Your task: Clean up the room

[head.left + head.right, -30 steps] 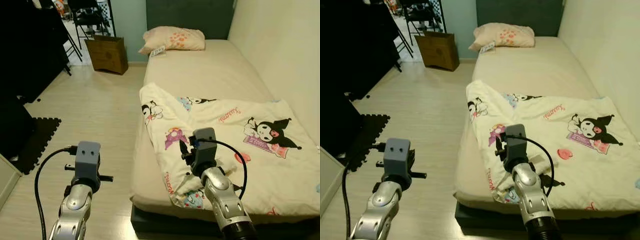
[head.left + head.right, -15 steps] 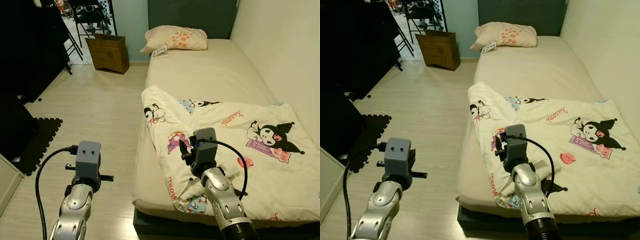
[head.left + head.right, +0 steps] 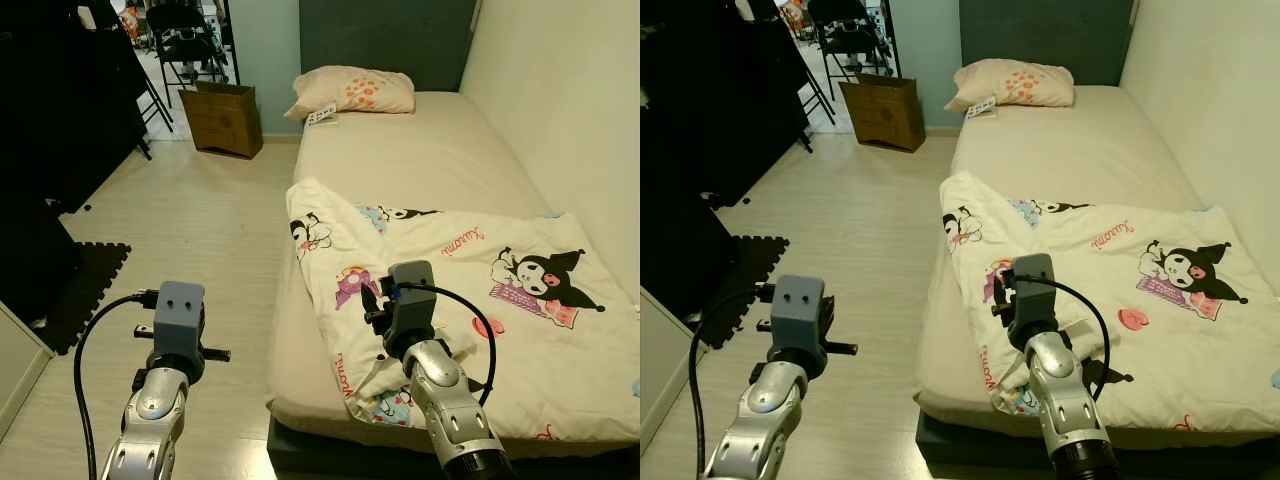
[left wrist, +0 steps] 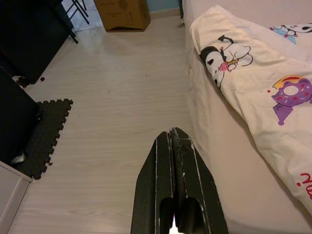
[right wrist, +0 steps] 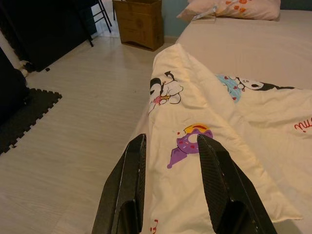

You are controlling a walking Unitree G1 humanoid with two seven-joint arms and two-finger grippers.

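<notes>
Black fingers of my left gripper (image 4: 174, 141) pressed together, empty, over pale wood floor (image 3: 190, 230) beside bed (image 3: 420, 150). My right gripper (image 5: 170, 146) spread apart, holding nothing, poised above near edge of cartoon-print blanket (image 3: 450, 270) lying rumpled across foot half of bed. Dark foam mat (image 3: 85, 290) on floor further left. Pillow (image 3: 355, 90) at head end. Cardboard box (image 3: 222, 118) on floor beyond.

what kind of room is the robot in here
Most likely a bedroom in a home. A bed runs along the wall with a pillow at its head and a cartoon-print blanket crumpled over its foot. Beside it are a wood floor and a brown cardboard box.
</notes>
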